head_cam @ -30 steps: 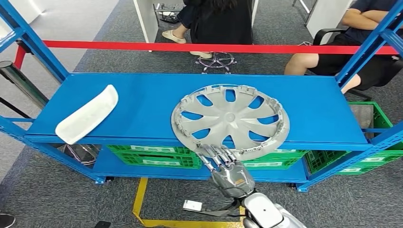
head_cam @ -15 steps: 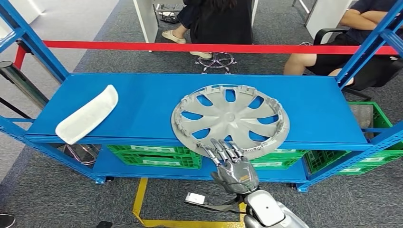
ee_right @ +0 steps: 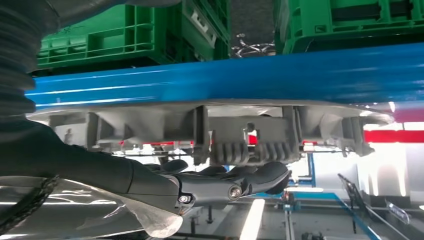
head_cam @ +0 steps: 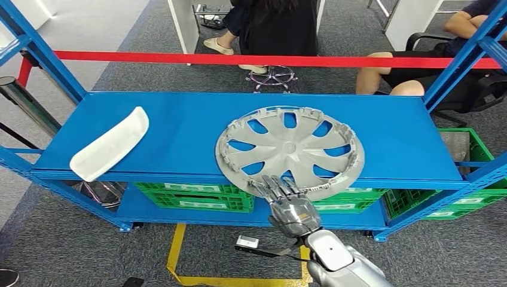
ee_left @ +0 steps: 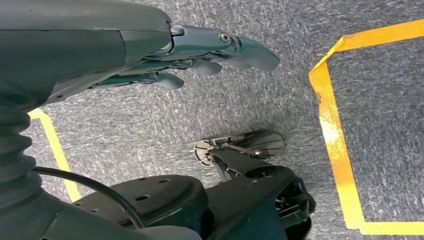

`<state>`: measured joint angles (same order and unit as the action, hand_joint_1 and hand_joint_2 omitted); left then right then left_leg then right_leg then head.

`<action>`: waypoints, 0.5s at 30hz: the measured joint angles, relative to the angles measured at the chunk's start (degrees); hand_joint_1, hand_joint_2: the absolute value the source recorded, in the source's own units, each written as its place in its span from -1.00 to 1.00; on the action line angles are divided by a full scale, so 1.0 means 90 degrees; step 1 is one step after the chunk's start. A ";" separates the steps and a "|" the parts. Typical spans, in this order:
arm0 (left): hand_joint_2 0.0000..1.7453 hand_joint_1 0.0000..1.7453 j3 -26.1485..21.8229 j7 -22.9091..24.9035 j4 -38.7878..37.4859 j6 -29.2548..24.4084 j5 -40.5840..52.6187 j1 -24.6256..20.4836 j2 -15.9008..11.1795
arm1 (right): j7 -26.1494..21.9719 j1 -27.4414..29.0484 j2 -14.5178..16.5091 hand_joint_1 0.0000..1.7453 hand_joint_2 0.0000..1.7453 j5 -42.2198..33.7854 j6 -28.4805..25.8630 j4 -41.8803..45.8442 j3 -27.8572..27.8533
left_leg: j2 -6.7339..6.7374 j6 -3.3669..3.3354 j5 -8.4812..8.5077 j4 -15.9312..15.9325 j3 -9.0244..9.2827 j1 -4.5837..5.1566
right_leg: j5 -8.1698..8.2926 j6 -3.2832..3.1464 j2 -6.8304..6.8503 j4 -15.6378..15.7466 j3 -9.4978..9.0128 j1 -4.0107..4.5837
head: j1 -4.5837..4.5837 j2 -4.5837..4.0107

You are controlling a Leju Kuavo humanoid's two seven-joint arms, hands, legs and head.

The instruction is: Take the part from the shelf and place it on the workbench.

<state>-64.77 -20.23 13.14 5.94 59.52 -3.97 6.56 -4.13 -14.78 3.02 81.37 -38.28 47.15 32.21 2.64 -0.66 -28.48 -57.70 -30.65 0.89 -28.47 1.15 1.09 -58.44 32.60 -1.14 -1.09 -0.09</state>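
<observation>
Head view had the right hand [head_cam: 288, 206] reaching up at the near edge of the blue shelf [head_cam: 179, 128], its fingers stretched out and a little apart, the tips laid over the near rim of the silver wheel cover [head_cam: 290, 150]. Nothing was clasped in it; the fingers lay on top of the rim rather than around it. The wheel cover lay flat just ahead of that hand, its near edge hanging slightly past the shelf front. Well off to the hand's left, on the same shelf, lay a long white curved part [head_cam: 110, 144]. Below the hand, under the shelf, sat green crates [head_cam: 194, 196], and beyond the shelf ran a red bar [head_cam: 179, 57], with seated people behind it.

From the right wrist, the fingers [ee_right: 260, 176] lay extended right by the cover's ribbed rim [ee_right: 240, 135], beside the blue shelf edge.

The left hand [ee_left: 200, 55] hung over grey carpet with yellow tape [ee_left: 335, 135], fingers straight, loosely apart, holding nothing.
</observation>
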 joint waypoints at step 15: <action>1.00 -1.00 0.0019 0.0014 -0.0024 0.0009 0.0246 -0.0027 0.0004 | 0.0223 -0.1012 0.0334 1.00 1.00 -0.0282 -0.0002 -0.0860 -0.0253 | 0.0000 0.0000 0.0002 -0.0006 -0.0001 0.0000 | 0.0004 0.0002 -0.0001 -0.0001 0.0000 0.0001 | 0.0000 0.0000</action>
<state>-64.60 -20.11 12.92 6.02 61.73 -4.21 6.59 -2.13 -23.89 6.02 78.83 -38.30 39.41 29.93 2.64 -0.66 -28.47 -57.75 -30.66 0.89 -28.44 1.17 1.08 -58.44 32.60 -1.14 -1.09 -0.09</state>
